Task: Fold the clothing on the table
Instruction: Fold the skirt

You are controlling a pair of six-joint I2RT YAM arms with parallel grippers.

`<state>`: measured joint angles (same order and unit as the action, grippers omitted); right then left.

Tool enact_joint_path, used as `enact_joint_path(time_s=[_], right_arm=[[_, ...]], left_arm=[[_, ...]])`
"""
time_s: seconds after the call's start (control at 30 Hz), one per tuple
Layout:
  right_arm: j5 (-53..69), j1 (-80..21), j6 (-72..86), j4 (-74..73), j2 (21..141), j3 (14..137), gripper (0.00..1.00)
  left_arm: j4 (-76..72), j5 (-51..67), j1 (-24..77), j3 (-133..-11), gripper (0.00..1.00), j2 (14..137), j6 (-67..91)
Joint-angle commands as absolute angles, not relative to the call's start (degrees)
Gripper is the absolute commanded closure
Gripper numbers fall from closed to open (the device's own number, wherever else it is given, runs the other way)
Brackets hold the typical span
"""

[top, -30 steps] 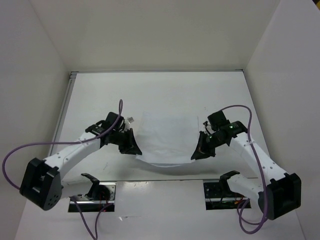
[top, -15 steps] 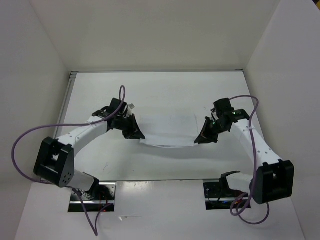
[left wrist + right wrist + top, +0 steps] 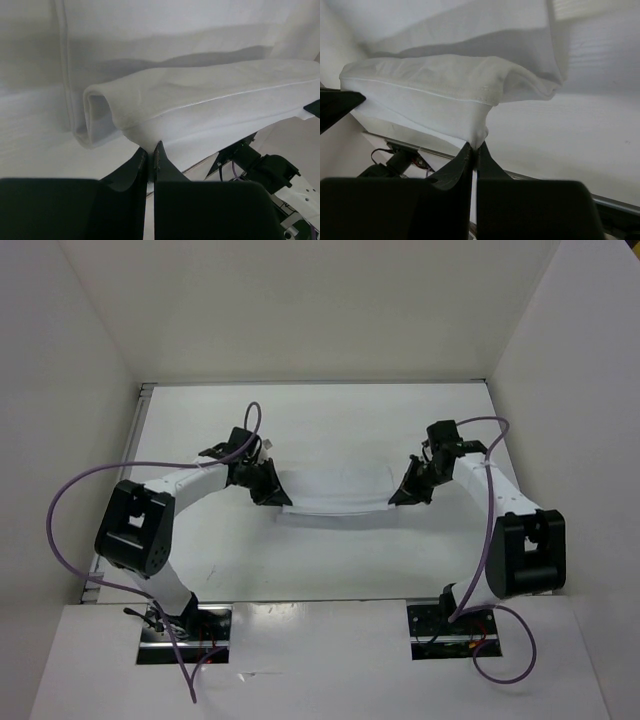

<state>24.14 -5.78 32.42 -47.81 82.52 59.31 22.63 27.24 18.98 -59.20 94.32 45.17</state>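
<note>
1. You are pinching the near edge of the clothing (image 3: 335, 498) with both arms. The left end effector (image 3: 272, 492) is pressed together on its left corner, and the right end effector (image 3: 403, 494) is pressed together on its right corner.
2. The clothing is lying mid-tabletop (image 3: 300, 420). Its far part is resting flat, while the gripped edge is hanging between the two arms, rolled over the layer beneath.
3. You are, as I judge it, carrying that edge toward the far side. Be moving both arms at one pace so the span is running taut and level.
4. Be holding the edge low, so the middle is not dragging or bunching the lower layer.
5. Be laying edge over edge squarely before letting go; opening one side early is risking a skewed fold.
</note>
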Motion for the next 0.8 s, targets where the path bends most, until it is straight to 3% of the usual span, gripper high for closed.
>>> enact_joint_path(time_s=[0.0, 0.13, 0.33, 0.43, 0.57, 0.77], right_arm=[[22.32, -4.92, 30.85, -44.74, 84.02, 61.87, 1.00], [21.71, -4.92, 30.32, -44.74, 84.73, 61.87, 1.00], [21.10, -4.92, 30.32, -42.63, 87.62, 61.26, 0.99], [19.52, -4.92, 30.32, -42.10, 89.99, 62.83, 0.97], [18.98, -4.92, 30.32, -40.79, 94.56, 65.82, 0.87], [15.48, -3.08, 30.94, -36.22, 100.53, 74.78, 0.70]], left_arm=[[21.71, 25.93, 18.19, -61.17, 0.93, 96.42, 43.24], [21.18, 26.54, 18.19, -61.17, 0.92, 97.82, 43.24], [20.04, 26.54, 18.19, -62.92, 0.76, 101.25, 43.77], [20.04, 25.49, 18.19, -65.65, 0.75, 103.53, 43.77], [20.57, 24.96, 17.06, -70.13, 0.65, 106.86, 44.38], [15.32, 24.96, 14.59, -76.81, 0.58, 109.51, 49.38]])
